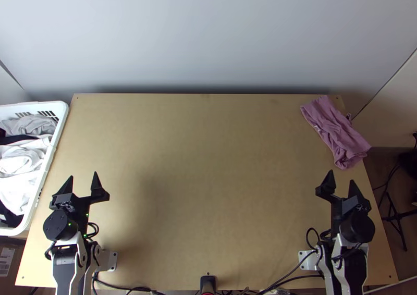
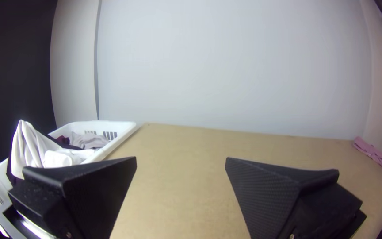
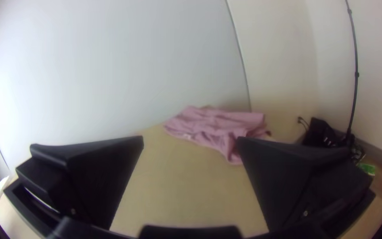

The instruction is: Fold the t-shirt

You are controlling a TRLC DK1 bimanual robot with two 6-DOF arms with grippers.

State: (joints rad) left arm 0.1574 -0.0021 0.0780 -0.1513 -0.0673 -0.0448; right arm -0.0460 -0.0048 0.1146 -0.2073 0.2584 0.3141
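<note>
So the t-shirt (image 1: 336, 131) is pink, kinda rumpled into a long narrow bundle at the table's far right corner, 1 end poking past the edge. White basket (image 1: 58, 133) on the left has white, grey and black clothes (image 1: 23, 164) piled in it. Both grippers, left (image 1: 82, 183) and right (image 1: 341, 184), have jaws wide apart, nothing between them.

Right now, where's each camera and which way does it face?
Top view: high over the table's near edge, looking steeply down; left gripper, right gripper show.
Left wrist view: on left arm's wrist, facing the wall and basket; own gripper shows.
Right wrist view: on right arm's wrist, facing the pink cloth; own gripper shows.
All three show the cloth.
</note>
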